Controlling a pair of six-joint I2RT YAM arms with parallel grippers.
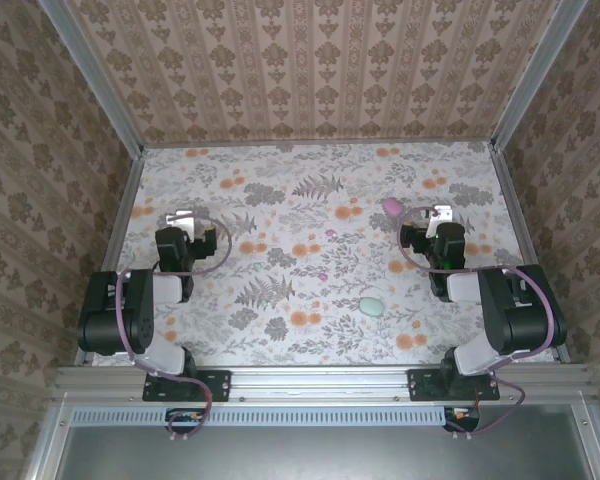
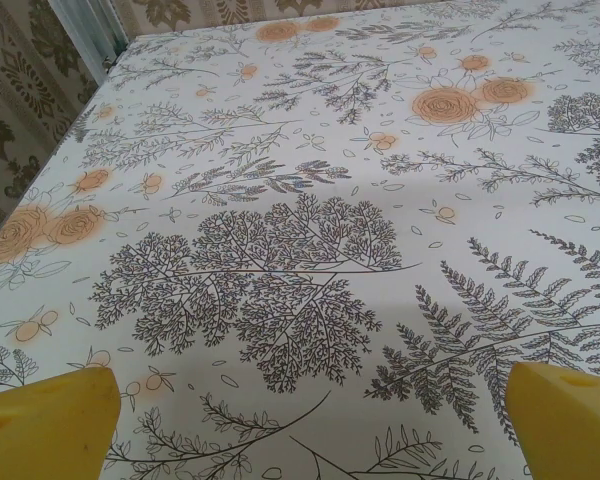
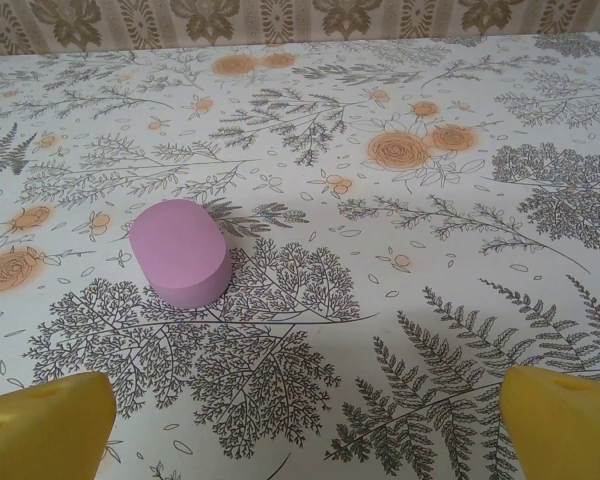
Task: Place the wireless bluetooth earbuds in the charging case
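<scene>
So, step: nothing was picked yet; my read was that the first job was fetching a bud and getting a case open.
left gripper point(image 2: 305, 425): jaws stood wide and empty, over bare floral table point(image 1: 280, 190).
right gripper point(image 3: 305, 425): jaws wide and empty, with the pink case point(image 3: 180, 250) ahead and left of its centreline, not touching.
pink case: looked shut in the wrist view; lid seam not readable.
mint case point(image 1: 372, 304): sat nearer the arm bases, well apart from the pink one.
purple bud point(image 1: 323, 275): loose at mid-table, between the two arms.
pale bud point(image 1: 330, 233): lay near the purple one, on its far side; too small to read its orientation.
how to do it well: narrow the jaws before descending on a bud, come straight down and pinch lightly. One arm should pin the case while the other seats the bud.
risk: buds blended into the print; a wide grab could flick one away.
</scene>
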